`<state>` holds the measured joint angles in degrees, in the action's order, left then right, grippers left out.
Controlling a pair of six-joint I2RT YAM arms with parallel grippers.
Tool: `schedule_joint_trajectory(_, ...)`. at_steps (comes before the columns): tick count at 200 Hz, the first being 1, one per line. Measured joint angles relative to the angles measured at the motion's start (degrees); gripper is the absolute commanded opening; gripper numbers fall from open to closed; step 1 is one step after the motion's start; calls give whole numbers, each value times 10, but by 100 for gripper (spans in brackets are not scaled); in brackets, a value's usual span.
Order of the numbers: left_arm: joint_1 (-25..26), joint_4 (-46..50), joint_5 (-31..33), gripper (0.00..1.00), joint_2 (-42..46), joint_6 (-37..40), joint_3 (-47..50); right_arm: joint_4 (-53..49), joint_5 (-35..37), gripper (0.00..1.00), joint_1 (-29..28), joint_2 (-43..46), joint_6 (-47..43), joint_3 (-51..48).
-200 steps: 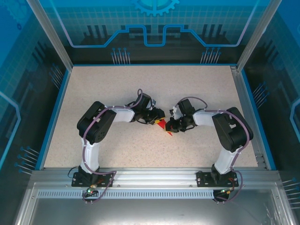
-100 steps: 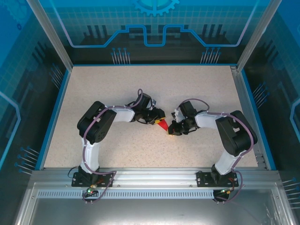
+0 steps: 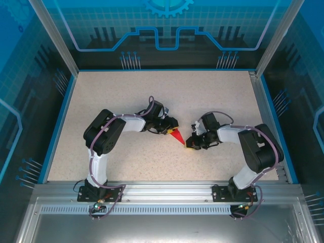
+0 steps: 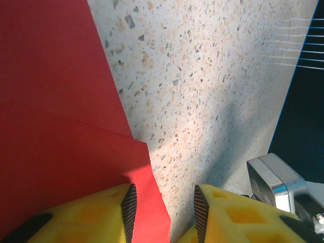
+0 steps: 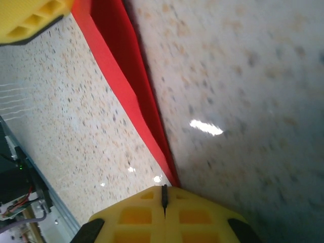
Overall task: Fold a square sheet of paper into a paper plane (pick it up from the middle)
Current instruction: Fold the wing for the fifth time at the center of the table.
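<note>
The red paper plane [image 3: 177, 135] lies flat mid-table as a narrow folded wedge, its sharp tip pointing toward my right arm. My left gripper [image 3: 170, 129] sits at its wide end, open. In the left wrist view, the left gripper [image 4: 162, 205] has one yellow finger [image 4: 96, 215] resting over the red paper [image 4: 61, 111], with the paper's edge and bare table between the jaws. My right gripper [image 3: 191, 145] is shut. In the right wrist view, the right gripper [image 5: 163, 195] has closed fingertips meeting the tip of the folded paper [image 5: 129, 86].
The speckled table [image 3: 126, 96] has a blue rim and metal posts around it. Both arm bases stand at the near rail [image 3: 162, 195]. A yellow finger of the left gripper [image 5: 30, 17] shows at the right wrist view's top left corner.
My right gripper has slid right and nearer along the paper to its tip, uncovering more of the red wedge. The left gripper has stayed put.
</note>
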<state>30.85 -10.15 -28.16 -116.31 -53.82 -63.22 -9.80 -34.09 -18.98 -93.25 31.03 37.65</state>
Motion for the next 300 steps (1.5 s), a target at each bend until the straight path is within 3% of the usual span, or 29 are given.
schedule_joint_trajectory(49, 0, 0, 0, 39, 0, 0, 0, 22, -24, 3, -12, -4, 27, 33)
schedule_joint_trajectory(140, 0, 0, -2, 40, 0, 2, 0, 47, 6, 2, -25, -91, 43, 86)
schedule_joint_trajectory(212, -5, 30, -10, 48, 2, 44, -20, 60, 7, 0, -23, -91, 39, 77)
schedule_joint_trajectory(300, -15, 89, 12, 50, 96, 94, -41, 74, 5, 0, -23, -91, 52, 70)
